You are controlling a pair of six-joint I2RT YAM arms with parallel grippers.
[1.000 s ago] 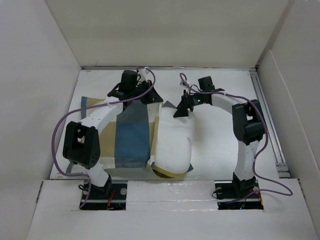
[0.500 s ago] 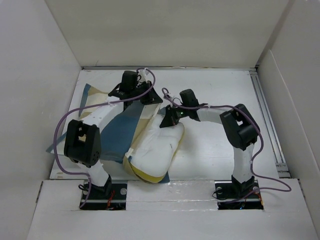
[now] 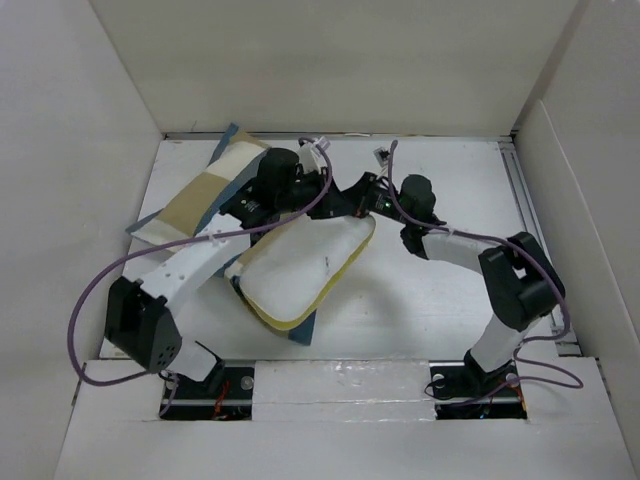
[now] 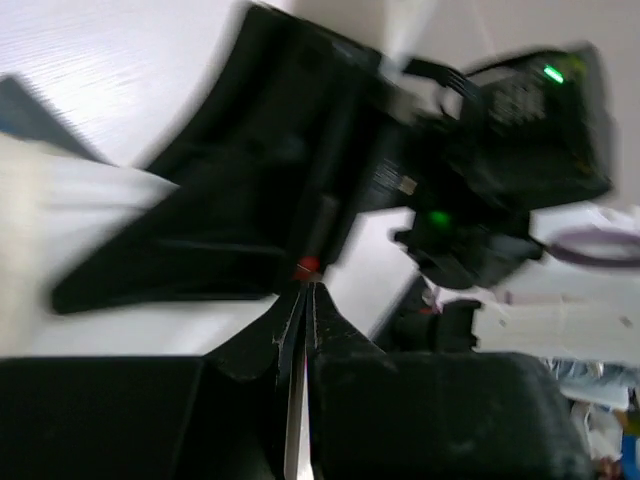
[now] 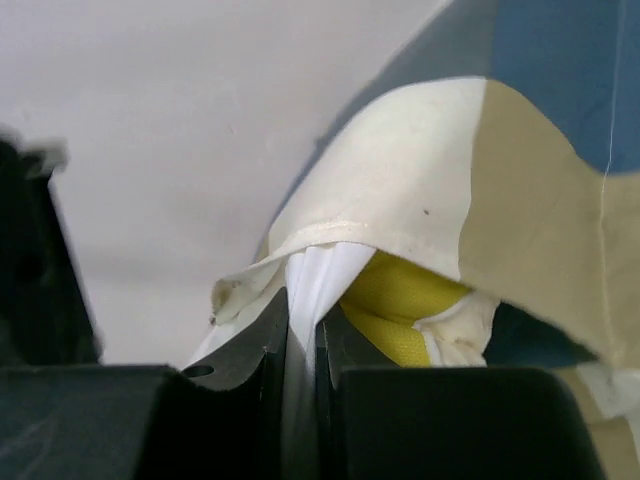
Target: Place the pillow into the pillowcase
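Top external view first: the plump white quilted pillow (image 3: 300,270) with its yellow piped edge lies slantwise on the white worktop (image 3: 440,290), long axis running from near-left up to far-right. The blue, tan and cream checked fabric pillowcase (image 3: 190,205) is bunched off its far-left side, and a blue corner pokes out under the pillow's near end. So most of the pillow is outside the cover! Both arms meet at the far-right corner. On the right wrist camera the right gripper (image 5: 302,310) has its jaws pinched almost shut on a white fold, which I read as the pillow's corner, with yellow piping (image 5: 400,305) just beside it and the checked cloth (image 5: 520,170) draped over the top. On the blurred left wrist camera the left gripper (image 4: 300,295) has its jaws pressed together on a thin pale sliver, probably the pillowcase hem, though I can't be sure. The cover must travel down that long axis, and the left arm sits on the cover's side.
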